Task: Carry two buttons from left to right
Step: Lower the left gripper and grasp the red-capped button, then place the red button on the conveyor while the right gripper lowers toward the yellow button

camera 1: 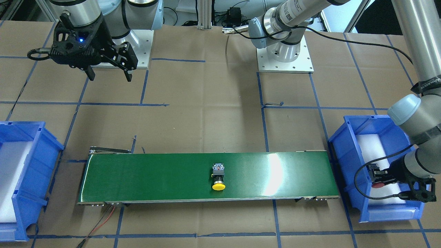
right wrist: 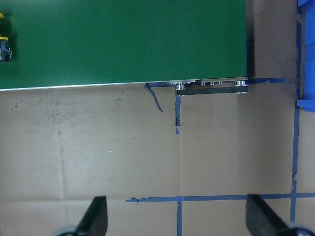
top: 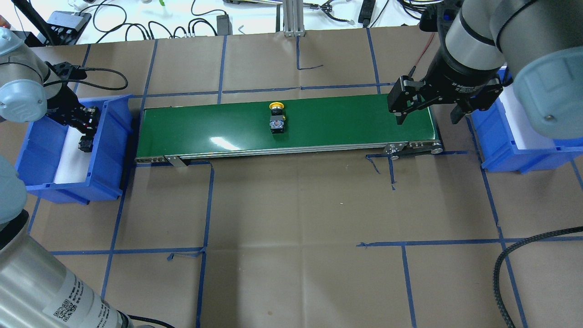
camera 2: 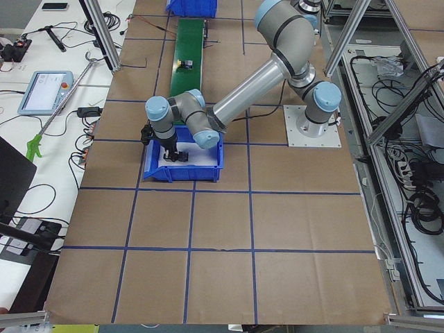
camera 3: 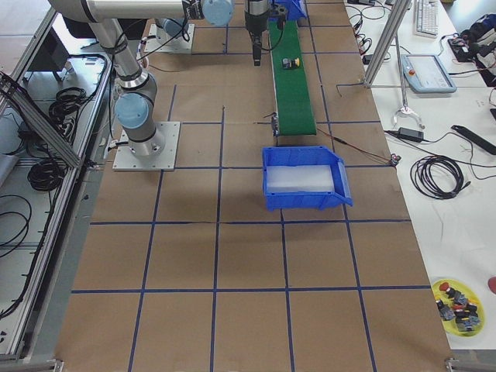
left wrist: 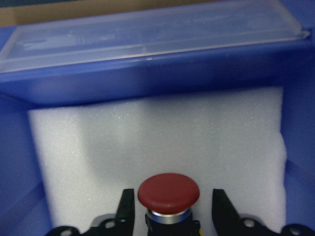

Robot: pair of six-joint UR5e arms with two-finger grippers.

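The red-capped button (left wrist: 168, 191) lies on its side on white foam in the left blue bin (top: 109, 150). My left gripper (left wrist: 171, 206) is low in that bin, open, with a finger on each side of the red button and a gap to its cap. It also shows in the front view (camera 1: 377, 177), with the red cap (camera 1: 378, 185) below it. The yellow-capped button (top: 276, 117) lies on its side at the middle of the green conveyor belt (top: 205, 127). My right gripper (top: 428, 120) hangs open and empty above the brown paper behind the belt.
The right blue bin (top: 501, 159), lined with white foam, stands past the belt's right end. Brown paper with blue tape lines covers the table. Both arm bases (camera 1: 285, 58) are bolted behind the belt. A red wire (camera 1: 103, 220) trails from the belt's frame.
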